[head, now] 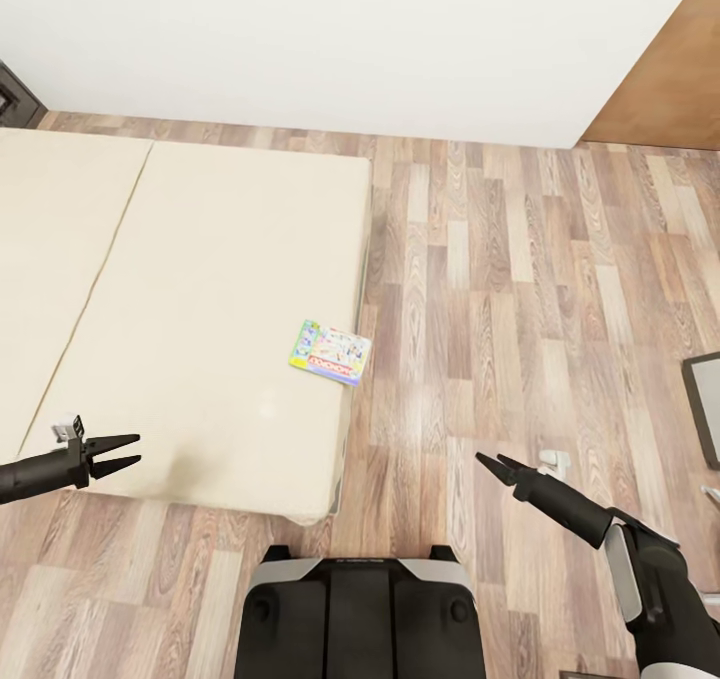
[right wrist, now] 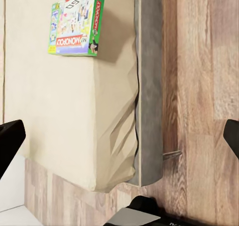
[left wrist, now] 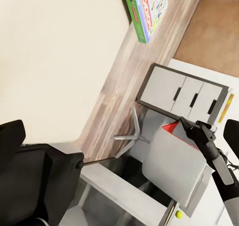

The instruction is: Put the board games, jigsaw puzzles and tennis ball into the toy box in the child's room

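Lying at bed [head: 180, 309] edge: board game [head: 331, 352]; both grippers open.

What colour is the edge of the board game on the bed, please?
Green on the board game, clearest in the right wrist view.

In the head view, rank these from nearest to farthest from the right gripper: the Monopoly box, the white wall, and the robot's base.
From the right gripper:
1. Robot's base, just below and toward the left.
2. Monopoly box, up-left at the bed's edge.
3. White wall, far ahead across the floor.
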Controlling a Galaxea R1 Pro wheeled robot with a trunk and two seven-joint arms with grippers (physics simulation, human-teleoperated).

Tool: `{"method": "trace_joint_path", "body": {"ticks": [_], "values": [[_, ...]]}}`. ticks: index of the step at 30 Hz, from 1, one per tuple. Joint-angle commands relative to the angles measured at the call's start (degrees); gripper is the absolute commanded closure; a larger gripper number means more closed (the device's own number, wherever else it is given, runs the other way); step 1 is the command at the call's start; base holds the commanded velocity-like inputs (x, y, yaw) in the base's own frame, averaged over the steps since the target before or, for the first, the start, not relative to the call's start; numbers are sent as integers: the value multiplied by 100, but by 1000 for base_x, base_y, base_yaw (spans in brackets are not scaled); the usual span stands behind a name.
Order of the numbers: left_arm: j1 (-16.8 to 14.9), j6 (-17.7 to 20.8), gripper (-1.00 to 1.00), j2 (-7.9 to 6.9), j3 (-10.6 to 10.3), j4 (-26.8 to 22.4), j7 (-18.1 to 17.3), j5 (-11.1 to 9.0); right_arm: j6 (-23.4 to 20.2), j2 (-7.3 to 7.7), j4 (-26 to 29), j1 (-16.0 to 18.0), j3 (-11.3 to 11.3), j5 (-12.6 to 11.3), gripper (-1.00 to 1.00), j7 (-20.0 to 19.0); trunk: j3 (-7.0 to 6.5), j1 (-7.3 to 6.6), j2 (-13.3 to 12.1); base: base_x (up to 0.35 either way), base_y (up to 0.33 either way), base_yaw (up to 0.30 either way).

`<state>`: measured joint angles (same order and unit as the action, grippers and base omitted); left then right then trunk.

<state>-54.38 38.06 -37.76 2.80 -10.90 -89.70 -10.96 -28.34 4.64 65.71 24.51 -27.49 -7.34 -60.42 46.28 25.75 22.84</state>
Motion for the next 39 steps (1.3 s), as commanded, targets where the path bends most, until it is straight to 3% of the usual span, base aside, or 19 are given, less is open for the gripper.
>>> {"method": "trace_joint_path", "body": {"ticks": [1,39], "values": [[-3,61,-100,3,27,0,-30,41,-44,1,0,0,-36,-33,-100,-13,-4,4,8,0,0,60],[-3,61,-100,7,10,0,-30,44,-40,-7,3,-51,-134,-39,-100,-41,-361,4,8,0,0,56]]}}
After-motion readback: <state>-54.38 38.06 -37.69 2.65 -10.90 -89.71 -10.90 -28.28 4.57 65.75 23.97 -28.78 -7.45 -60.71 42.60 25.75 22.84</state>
